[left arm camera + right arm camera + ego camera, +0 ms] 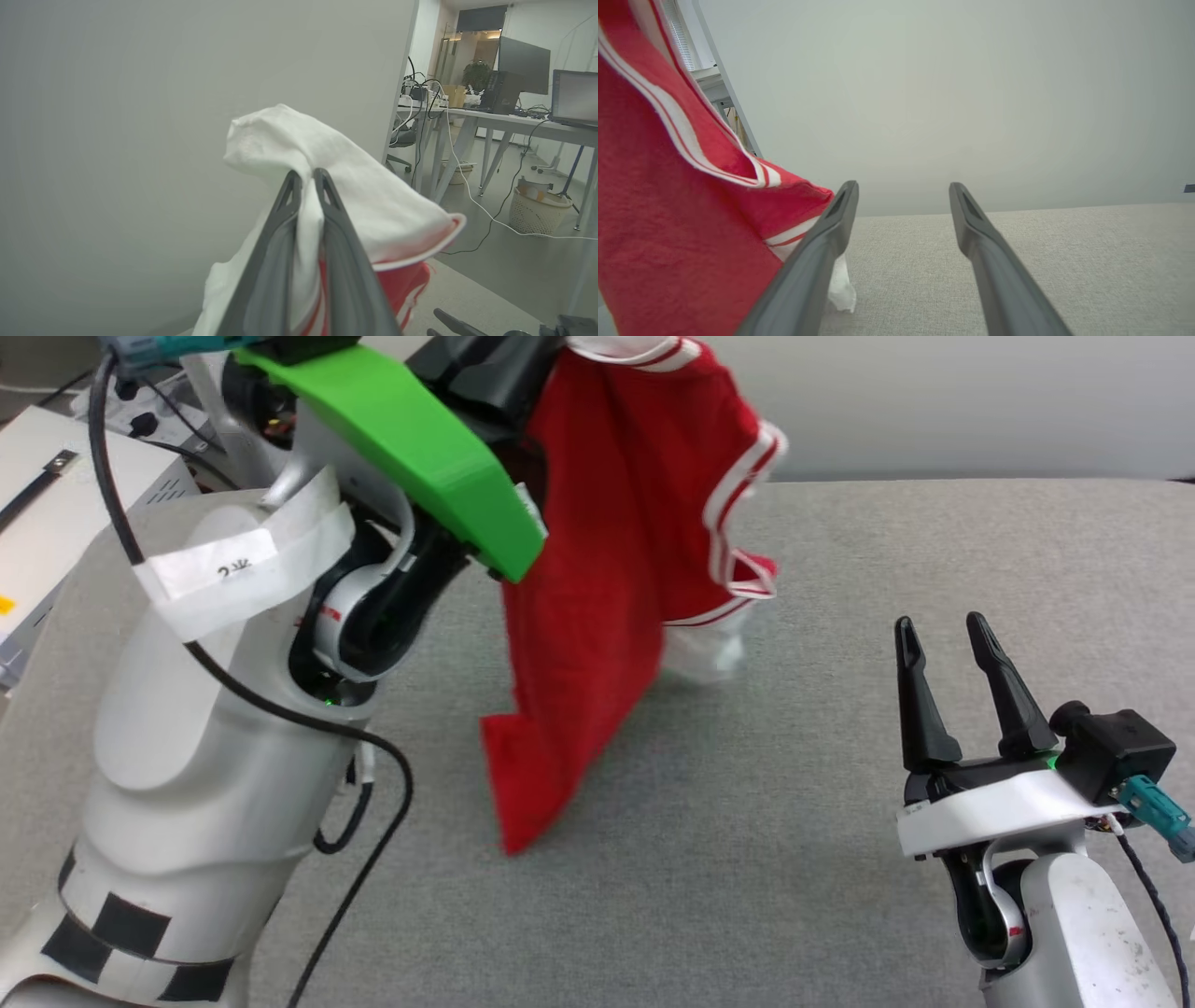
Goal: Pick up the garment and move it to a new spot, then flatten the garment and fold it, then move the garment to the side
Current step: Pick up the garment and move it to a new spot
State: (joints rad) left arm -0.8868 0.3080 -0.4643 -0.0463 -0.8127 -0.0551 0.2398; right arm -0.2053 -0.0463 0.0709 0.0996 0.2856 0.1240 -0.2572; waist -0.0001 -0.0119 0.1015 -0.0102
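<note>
Nearest, low at the right over the grey fabric tabletop [794, 859]: right gripper [939, 622], fingers spread wide with nothing between them, pointing toward the far edge. Likely parked clear so as not to snag the cloth, yet near enough to take a hem for flattening. Farther in, high on the left under its green wrist cover [420, 439]: left gripper [307, 173], pinched almost closed on a fold of white sleeve, carrying the red jersey T-shirt [597, 569] by that one point. Hangs lengthwise from there, striped trim bunched to the right, lower red corner and a scrap of white at or just above the tabletop; contact hard to judge. Held high, presumably, to drape out creases by weight and to lift clear for the move to a new spot, not yet set down. Beyond, a pale panel [934, 401] closing off the table's far side.
</note>
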